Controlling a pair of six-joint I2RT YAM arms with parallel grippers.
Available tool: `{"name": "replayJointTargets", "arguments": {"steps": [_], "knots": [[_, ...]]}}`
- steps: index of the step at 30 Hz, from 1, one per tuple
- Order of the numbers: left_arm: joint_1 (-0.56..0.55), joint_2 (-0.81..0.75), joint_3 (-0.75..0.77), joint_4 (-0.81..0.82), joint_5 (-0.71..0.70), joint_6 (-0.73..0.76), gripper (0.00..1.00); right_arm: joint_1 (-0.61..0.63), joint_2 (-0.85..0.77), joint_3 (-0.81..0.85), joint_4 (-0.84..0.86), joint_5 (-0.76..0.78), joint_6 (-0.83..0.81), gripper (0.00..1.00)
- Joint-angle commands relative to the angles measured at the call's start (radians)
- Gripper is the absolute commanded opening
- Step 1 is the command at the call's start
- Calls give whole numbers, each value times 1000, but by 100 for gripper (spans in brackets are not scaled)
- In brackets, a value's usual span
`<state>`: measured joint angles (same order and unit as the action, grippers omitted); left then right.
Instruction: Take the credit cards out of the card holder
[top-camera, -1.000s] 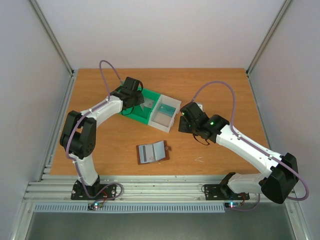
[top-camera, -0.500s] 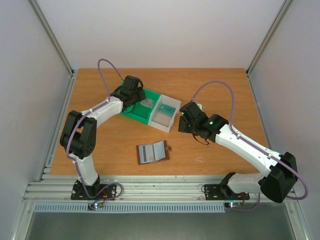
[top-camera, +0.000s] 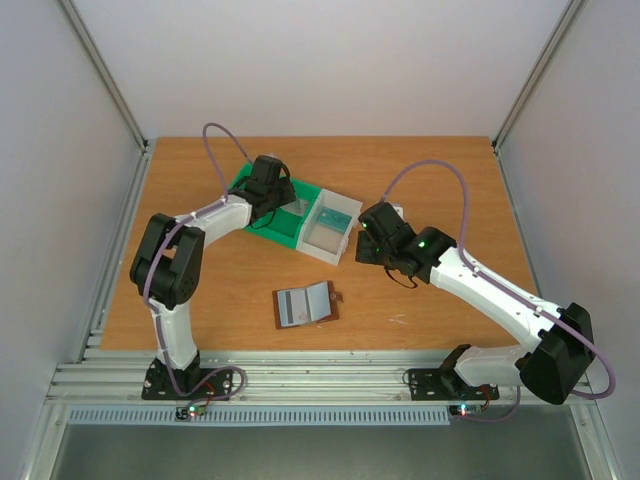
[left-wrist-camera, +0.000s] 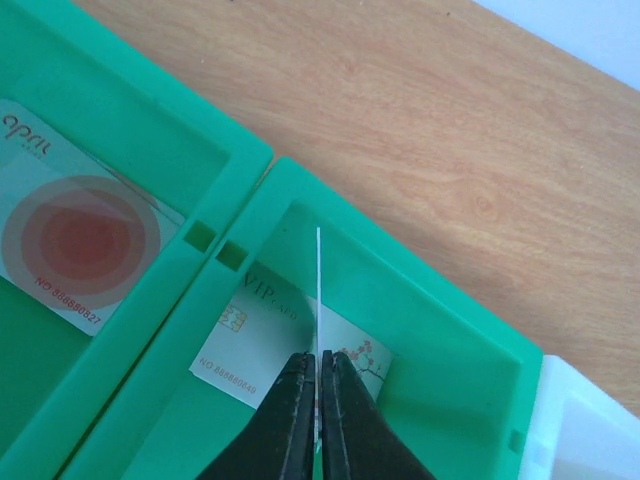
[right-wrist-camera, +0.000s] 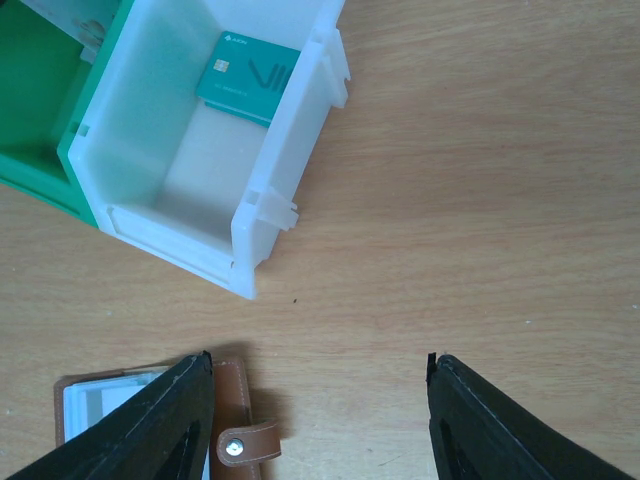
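Note:
My left gripper (left-wrist-camera: 320, 362) is shut on a thin pale card (left-wrist-camera: 319, 285), held edge-on above the right compartment of the green bin (left-wrist-camera: 440, 310). A pale VIP card (left-wrist-camera: 245, 330) lies flat in that compartment. A card with a red circle (left-wrist-camera: 80, 245) lies in the compartment to its left. A teal card (right-wrist-camera: 245, 75) lies in the white bin (right-wrist-camera: 290, 150). The brown card holder (top-camera: 303, 305) lies open on the table in front of the bins; its tab shows in the right wrist view (right-wrist-camera: 245, 445). My right gripper (right-wrist-camera: 320, 375) is open and empty above the table, right of the holder.
The green bin (top-camera: 270, 238) and the white bin (top-camera: 345, 206) stand side by side at the table's middle. My left gripper (top-camera: 270, 185) hangs over the green one, my right gripper (top-camera: 372, 240) just right of the white one. Metal frame posts and walls enclose the table.
The left arm's elbow has swung a little to the right and its gripper has shifted slightly over the green bin, still holding the card. The right arm and the holder have not moved.

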<state>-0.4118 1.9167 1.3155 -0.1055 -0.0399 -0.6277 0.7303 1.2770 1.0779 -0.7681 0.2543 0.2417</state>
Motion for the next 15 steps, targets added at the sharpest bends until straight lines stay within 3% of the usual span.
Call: {"name": "replayJointTargets", "arguments": {"steps": [1,15], "knots": [[-3,34,-14,68,2,11,6,7,2,28,3,12,-9,59],[-4,57,4,31,-14,30,15,7,-3,29,0,13,-6,60]]}}
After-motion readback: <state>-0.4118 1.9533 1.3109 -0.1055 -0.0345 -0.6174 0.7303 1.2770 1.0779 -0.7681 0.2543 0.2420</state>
